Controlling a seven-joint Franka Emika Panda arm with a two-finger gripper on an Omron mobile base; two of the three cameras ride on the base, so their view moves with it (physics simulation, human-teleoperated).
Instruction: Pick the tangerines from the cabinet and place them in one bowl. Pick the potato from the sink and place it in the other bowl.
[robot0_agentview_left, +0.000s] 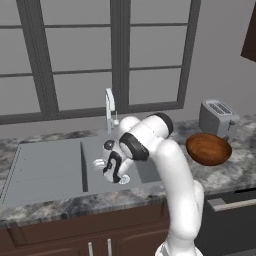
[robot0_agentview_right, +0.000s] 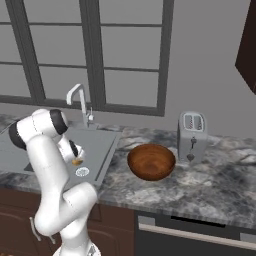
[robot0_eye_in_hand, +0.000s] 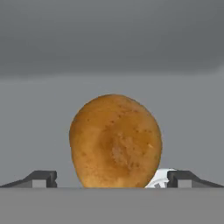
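Sink (robot0_eye_in_hand: 35, 131) floor around potato (robot0_eye_in_hand: 115, 142)

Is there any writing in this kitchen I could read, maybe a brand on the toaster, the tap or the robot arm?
None: no readable word, number, label or sign stands on anything here.
The toaster shows only a dark lever and knob, no brand.
The tap, the sink, the wooden bowl and the counter are plain.
The potato between the open gripper fingertips bears only skin speckles.
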